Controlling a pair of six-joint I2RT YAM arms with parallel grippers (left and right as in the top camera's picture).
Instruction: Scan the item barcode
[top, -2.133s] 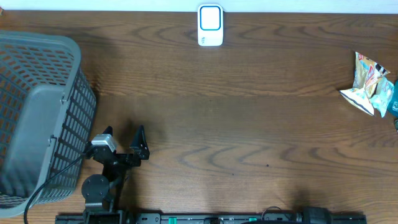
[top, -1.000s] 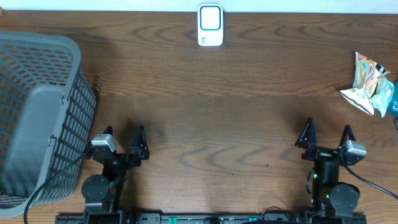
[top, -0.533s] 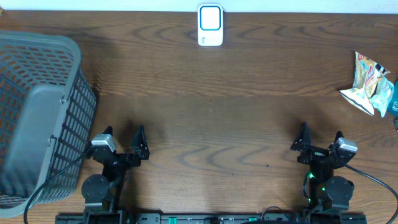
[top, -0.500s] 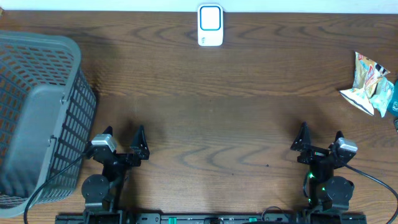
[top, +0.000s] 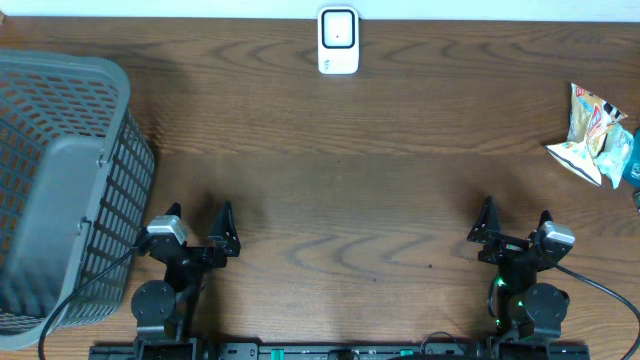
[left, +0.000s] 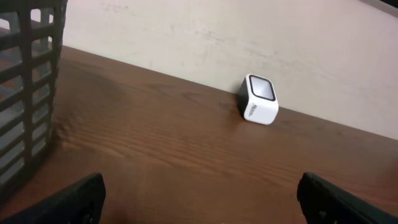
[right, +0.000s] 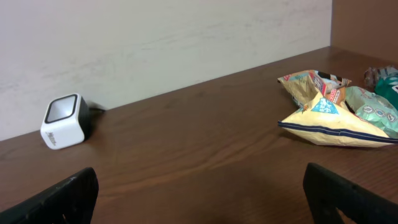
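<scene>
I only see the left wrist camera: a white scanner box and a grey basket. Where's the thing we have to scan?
Observer: The snack bags lie at the far right edge of the table, outside your view.
Operator: Is the other arm holding one?
Observer: No. The right gripper is open and holds nothing, near the front edge, well apart from them.
Operator: How many snacks?
Observer: At least two: a yellow-and-white bag with a green packet beside it.

Small print on the scanner (left: 258, 101), printing on the snack packets (right: 329, 115), neither legible
</scene>
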